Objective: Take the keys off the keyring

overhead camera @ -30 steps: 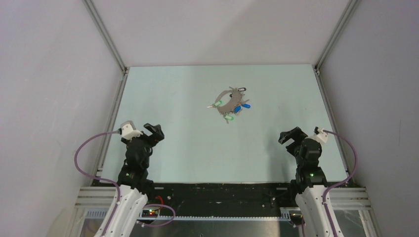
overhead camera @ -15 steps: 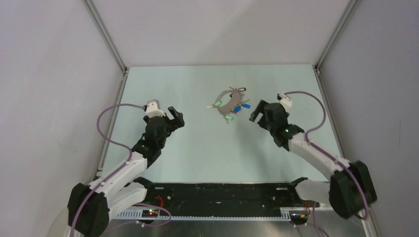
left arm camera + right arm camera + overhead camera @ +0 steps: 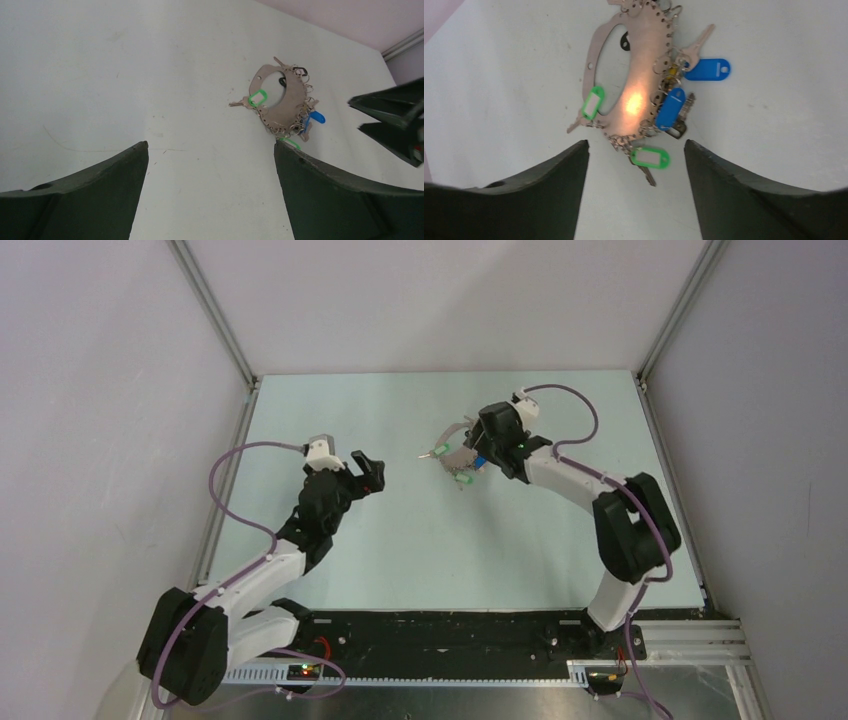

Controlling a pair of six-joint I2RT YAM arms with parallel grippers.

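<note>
Right claw point(image 3: 635, 147) spread apart, hovering at keyring point(image 3: 640, 75), nothing gripped; keyring lies flat on desk point(image 3: 400, 530), far-centre, keys point(image 3: 707, 69) bunched along its edge. Left claw point(image 3: 368, 468) wide apart, well to the left.

Top cam sits high behind the near edge of the table point(image 3: 420, 540) looking down over all of it, left wrist cam looks across it from left of middle at the keyring point(image 3: 290, 106) some way off, right wrist cam hangs close above that keyring, which all three views share.
</note>
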